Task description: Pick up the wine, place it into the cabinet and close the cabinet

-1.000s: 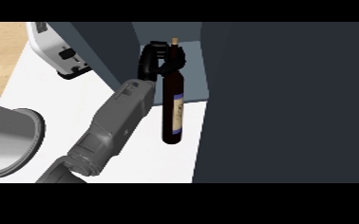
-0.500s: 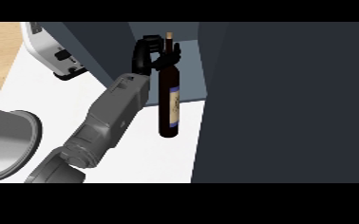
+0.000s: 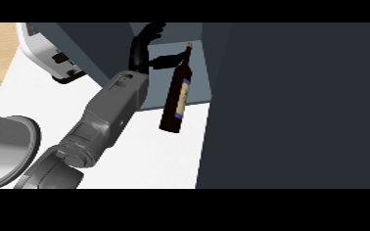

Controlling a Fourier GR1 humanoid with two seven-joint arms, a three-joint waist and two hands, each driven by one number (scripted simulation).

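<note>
The left hand (image 3: 143,49) is open: its fingers (image 3: 154,30) stretch straight up and away from the forearm, curled round nothing, while the thumb sticks out sideways towards the neck of the wine bottle (image 3: 177,95). The thumb tip seems to just touch the neck, though dark on dark makes that hard to judge

The wine bottle is just beside the hand, on its thumb side. Its cork end is level with the thumb, and its dark body with a pale label slants down past the wrist, running alongside the grey forearm. The bottle's upper part lies against the open cabinet (image 3: 173,33), whose pale inside shows directly beyond the fingertips. Its base shows over the white counter (image 3: 151,161) below the wrist

The dark cabinet door (image 3: 282,107) fills the space on the far side of the bottle from the hand. On the hand's other side sits a white appliance (image 3: 51,54), and a grey round dish (image 3: 14,147) lies down by the elbow
</note>
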